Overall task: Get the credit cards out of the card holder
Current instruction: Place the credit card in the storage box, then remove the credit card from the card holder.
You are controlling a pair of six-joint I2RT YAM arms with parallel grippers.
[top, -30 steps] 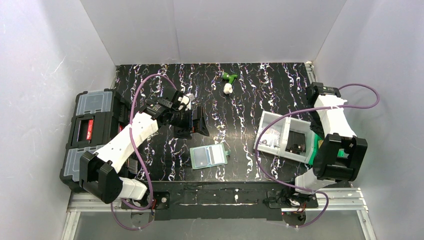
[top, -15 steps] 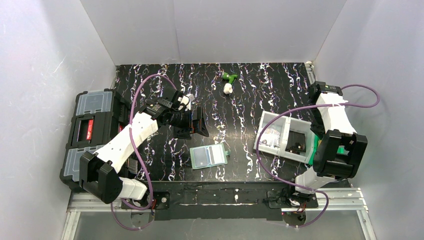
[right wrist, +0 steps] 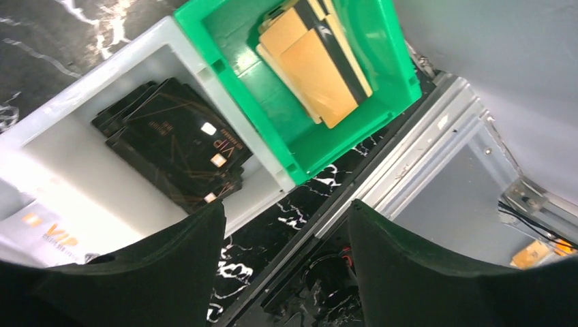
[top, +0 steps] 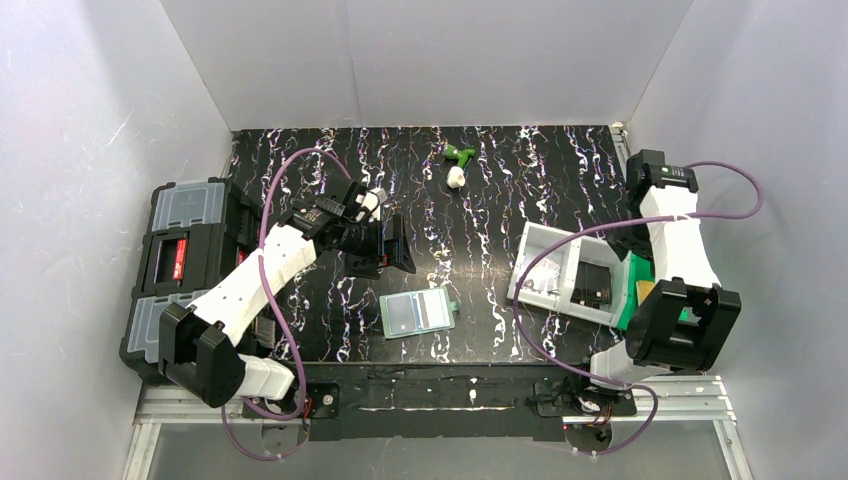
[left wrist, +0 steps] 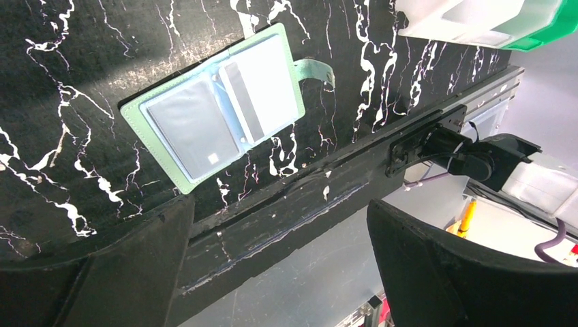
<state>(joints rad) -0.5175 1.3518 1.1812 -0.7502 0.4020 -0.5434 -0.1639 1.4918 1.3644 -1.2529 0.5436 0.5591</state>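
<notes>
The card holder (top: 417,314) lies open and flat near the table's front edge, grey-green with a snap tab. In the left wrist view the card holder (left wrist: 215,109) shows a pale grey credit card (left wrist: 187,126) in one pocket and a white striped one (left wrist: 262,85) in the other. My left gripper (top: 395,245) hovers behind it, open and empty, its fingers (left wrist: 436,266) wide apart. My right gripper (right wrist: 286,204) is open and empty above the green bin (right wrist: 382,82), where orange cards (right wrist: 317,65) lie.
A white tray (top: 540,232) beside the green bin (top: 636,285) holds black cards (right wrist: 177,136). A big black toolbox (top: 185,265) stands at the left edge. A small green and white object (top: 458,165) lies at the back. A metal rail (right wrist: 436,129) runs along the front.
My right gripper went from shut to open and its wrist drew back over the bin. The left arm and the card holder have not moved.
</notes>
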